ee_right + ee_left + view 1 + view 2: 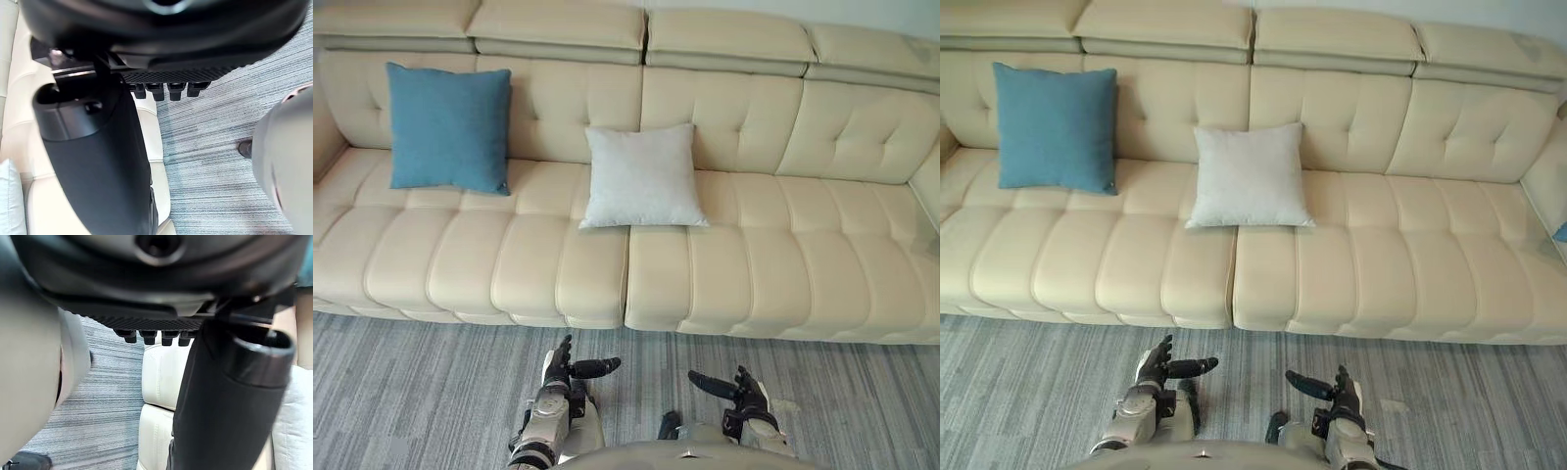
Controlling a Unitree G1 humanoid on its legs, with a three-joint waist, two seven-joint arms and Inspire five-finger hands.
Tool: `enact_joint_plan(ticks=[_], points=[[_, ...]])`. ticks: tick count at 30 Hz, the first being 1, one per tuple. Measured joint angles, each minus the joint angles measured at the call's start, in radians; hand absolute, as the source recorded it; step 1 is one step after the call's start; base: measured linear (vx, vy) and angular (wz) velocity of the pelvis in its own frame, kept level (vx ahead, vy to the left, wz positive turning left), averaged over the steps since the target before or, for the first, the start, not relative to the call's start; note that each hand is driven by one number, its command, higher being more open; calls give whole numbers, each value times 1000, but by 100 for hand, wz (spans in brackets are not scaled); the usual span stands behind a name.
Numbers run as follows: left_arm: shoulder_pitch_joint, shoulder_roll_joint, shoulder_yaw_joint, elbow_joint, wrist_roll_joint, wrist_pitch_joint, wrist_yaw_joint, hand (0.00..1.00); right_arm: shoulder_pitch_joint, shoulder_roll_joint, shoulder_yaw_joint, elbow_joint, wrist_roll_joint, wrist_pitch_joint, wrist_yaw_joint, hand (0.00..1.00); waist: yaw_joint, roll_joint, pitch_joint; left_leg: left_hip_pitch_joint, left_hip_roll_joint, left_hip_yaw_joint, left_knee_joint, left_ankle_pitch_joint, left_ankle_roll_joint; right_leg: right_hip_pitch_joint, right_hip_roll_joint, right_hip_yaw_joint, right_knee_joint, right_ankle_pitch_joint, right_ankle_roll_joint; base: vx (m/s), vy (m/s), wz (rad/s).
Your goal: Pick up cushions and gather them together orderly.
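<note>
Nothing gathered yet, nothing held

The blue cushion (449,127) stands upright against the backrest at the left end of the sofa (754,264). The white cushion (642,177) leans mid-sofa, well apart from it. The left robot hand (560,372) and right robot hand (747,392) hang low over the grey carpet (421,392), fingers wide, both empty.

The sofa (754,264) is a plain cream all over, its seat and back tufted into padded panels by stitched seams. The blue cushion (448,127) is an even teal blue with no pattern. The white cushion (641,176) is a pale grey-white, also plain. The floor (411,392) is grey, streaked with fine lighter and darker lines. The left hand (570,370) and right hand (744,392) are black.
</note>
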State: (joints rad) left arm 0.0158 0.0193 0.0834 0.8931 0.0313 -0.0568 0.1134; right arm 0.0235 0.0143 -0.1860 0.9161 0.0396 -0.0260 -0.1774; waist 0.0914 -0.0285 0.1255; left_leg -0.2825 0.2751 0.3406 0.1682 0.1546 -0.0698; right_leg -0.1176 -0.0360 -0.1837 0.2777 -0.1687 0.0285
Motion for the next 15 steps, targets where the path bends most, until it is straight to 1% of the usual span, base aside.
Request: enact_joint_plan(ticks=[1,2,3,4,5,6,7,8,10,11,13,14,15], points=[[1,1,-2,0,0,0,0,100,9,0,12,1,0,3,0,100,0,2,0,3,-7,-20,-28,24,-12,-5,-3,-15,-3,5,-8,-242,2,38],[-10,1,-6,-3,1,-1,0,100,16,3,8,1,1,3,-1,100,-6,-3,7,-7,-10,-53,-2,0,-15,-9,-16,-37,0,9,-15,-180,19,38],[-14,4,-20,-11,1,-1,4,100,22,9,8,2,1,5,-4,100,-3,-13,16,-15,-22,-66,108,-82,-6,-11,-36,-41,16,10,-16,-163,30,31],[-13,4,-22,-12,1,-1,5,100,29,10,9,0,1,4,-7,100,-3,-16,18,-13,-29,-83,168,-127,4,-10,-46,-40,22,10,-15,-133,52,18],[-9,1,-24,-12,1,0,6,100,42,5,9,-3,0,3,-7,100,-8,-20,19,-3,-36,-121,294,-233,5,-10,-60,-35,23,17,-3,-138,107,3],[-2,-5,-23,-12,1,0,6,100,44,1,9,-2,0,3,-7,100,-11,-10,16,14,-36,-152,338,-292,-5,-13,-62,-27,24,21,3,-170,194,-11],[3,-10,-23,-10,1,1,6,100,46,-3,9,-3,0,3,-7,100,-11,4,9,33,-41,-181,328,-341,-14,-27,-61,-14,32,27,13,-114,164,-20],[3,-12,-23,-9,1,2,6,100,44,-6,9,-3,1,3,-7,100,-11,11,8,38,-47,-188,313,-370,-15,-37,-59,-4,40,29,18,-133,206,-24],[1,2,-22,-5,0,5,10,100,53,22,10,-2,1,4,0,100,-15,-12,8,47,-75,-158,294,-373,-10,-42,-82,23,29,49,48,-151,228,-26],[11,14,-22,-1,0,5,11,100,62,34,9,-2,1,7,5,100,-17,-30,-8,71,-100,-135,258,-373,-4,-34,-98,43,-3,73,62,-109,194,-25],[17,15,-24,9,0,5,10,100,71,35,4,-2,2,6,6,100,-26,-32,-25,85,-125,-130,235,-373,-4,-21,-109,57,-45,94,69,-33,140,-13],[17,15,-26,24,0,5,9,100,72,36,-15,-2,3,6,8,100,-36,-28,-31,97,-139,-130,219,-373,-3,-5,-114,65,-77,107,69,4,101,-6],[17,15,-27,30,0,5,9,100,72,37,-24,-1,5,6,9,100,-38,-25,-34,100,-142,-129,215,-373,-3,-1,-112,74,-86,109,66,11,66,-12]])
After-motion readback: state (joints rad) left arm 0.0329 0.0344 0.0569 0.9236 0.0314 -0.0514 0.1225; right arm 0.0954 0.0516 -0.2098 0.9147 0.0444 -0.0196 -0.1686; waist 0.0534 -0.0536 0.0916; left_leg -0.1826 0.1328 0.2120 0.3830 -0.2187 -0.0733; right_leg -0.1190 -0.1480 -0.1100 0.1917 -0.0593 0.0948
